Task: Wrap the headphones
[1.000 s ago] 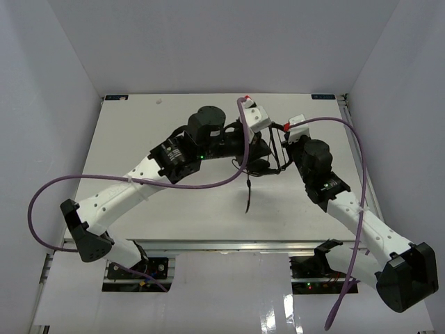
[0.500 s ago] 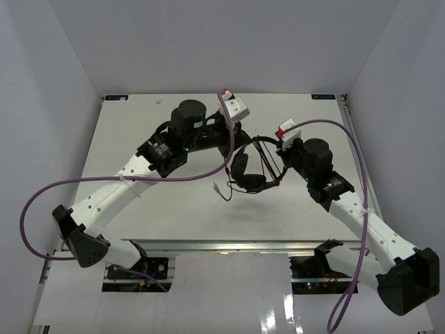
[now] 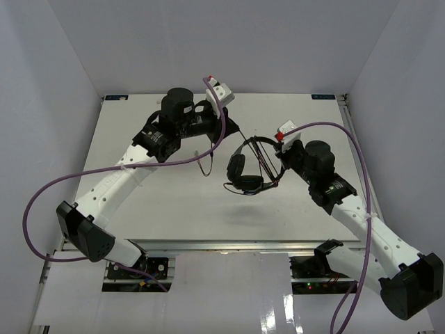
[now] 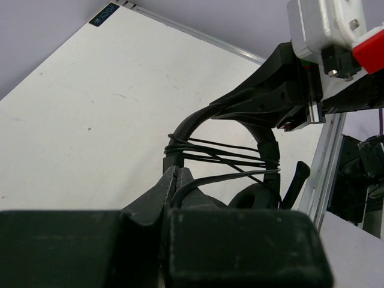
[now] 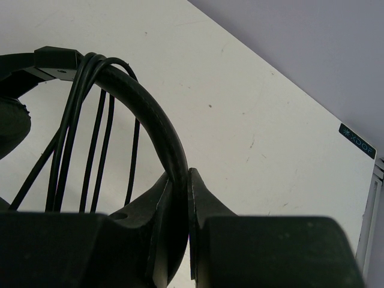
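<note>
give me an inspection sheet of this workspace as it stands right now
surface: white table, faint specks only
job's things: headphones held by the headband; cord wound several turns across it, loose tail hanging below the left gripper
clutter: nothing seen
grippers: left gripper shut on cord; right gripper shut on headband
cables: purple cables loop off both arms
surroundings: plain white walls

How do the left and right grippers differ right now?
The left gripper pinches the thin cord; the right gripper clamps the thicker headband. From above, the left gripper sits left of the headphones, the right gripper on their right. Both are shut.
</note>
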Motion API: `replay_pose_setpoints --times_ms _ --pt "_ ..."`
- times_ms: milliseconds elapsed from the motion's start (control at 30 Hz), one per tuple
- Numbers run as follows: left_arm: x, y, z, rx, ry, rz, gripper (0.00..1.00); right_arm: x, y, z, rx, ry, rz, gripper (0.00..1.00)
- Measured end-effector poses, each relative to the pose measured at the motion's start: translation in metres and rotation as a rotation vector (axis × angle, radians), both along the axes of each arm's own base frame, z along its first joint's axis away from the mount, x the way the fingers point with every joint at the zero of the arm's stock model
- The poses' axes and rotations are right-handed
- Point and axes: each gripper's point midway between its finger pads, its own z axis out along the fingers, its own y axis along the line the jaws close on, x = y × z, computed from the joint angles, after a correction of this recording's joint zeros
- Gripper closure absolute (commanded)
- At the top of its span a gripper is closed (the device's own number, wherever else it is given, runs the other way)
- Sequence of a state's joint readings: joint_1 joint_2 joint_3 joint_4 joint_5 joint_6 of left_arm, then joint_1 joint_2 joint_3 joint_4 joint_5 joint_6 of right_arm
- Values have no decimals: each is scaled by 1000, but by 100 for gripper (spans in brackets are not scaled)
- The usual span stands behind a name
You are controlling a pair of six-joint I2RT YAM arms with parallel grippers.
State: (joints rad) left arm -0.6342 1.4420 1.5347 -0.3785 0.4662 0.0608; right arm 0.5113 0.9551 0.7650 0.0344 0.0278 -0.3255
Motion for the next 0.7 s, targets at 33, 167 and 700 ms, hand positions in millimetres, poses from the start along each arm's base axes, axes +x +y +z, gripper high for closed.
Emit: replay_pose_setpoints --times_ms 33,167,700 --pt "-1 -2 1 -8 2 -13 93 1 -1 0 -3 -2 -7 92" --pt "-7 -7 11 -41 2 -60 92 7 -5 -2 -11 -6 -54 92" --pt "1 -19 53 -89 -86 -101 89 10 9 18 52 -58 -27 92"
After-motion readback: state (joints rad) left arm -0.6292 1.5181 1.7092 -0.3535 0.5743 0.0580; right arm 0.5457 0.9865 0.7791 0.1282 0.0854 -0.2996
